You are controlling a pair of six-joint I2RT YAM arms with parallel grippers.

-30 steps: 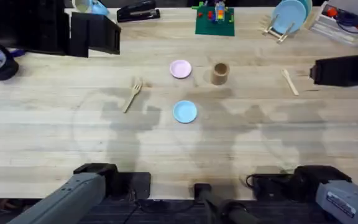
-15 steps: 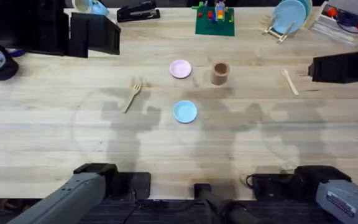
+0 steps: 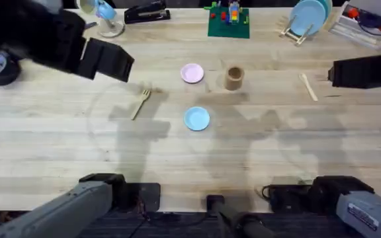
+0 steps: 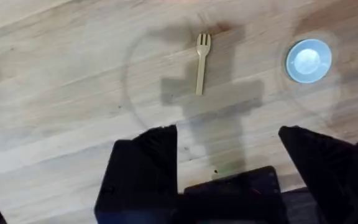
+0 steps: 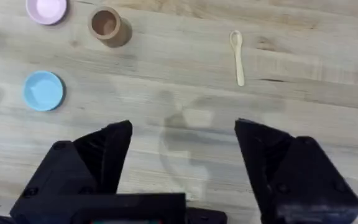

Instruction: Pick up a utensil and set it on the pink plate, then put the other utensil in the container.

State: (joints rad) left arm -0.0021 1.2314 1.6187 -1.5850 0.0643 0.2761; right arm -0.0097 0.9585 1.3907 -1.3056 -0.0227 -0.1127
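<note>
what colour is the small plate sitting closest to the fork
Light blue. The small plate beside the fork shows best in the left wrist view.

Light blue plate (image 3: 196, 118) mid-table; black stapler (image 3: 146, 12), brick model on green baseplate (image 3: 229, 20), blue dishes in rack (image 3: 307, 18) along far edge.

Pale wooden fork (image 3: 141, 103) and spoon (image 3: 309, 86), pink plate (image 3: 192, 73), light blue plate (image 3: 196, 119), tan-brown cup (image 3: 234, 77), light wood-grain surface (image 3: 190, 158).
</note>
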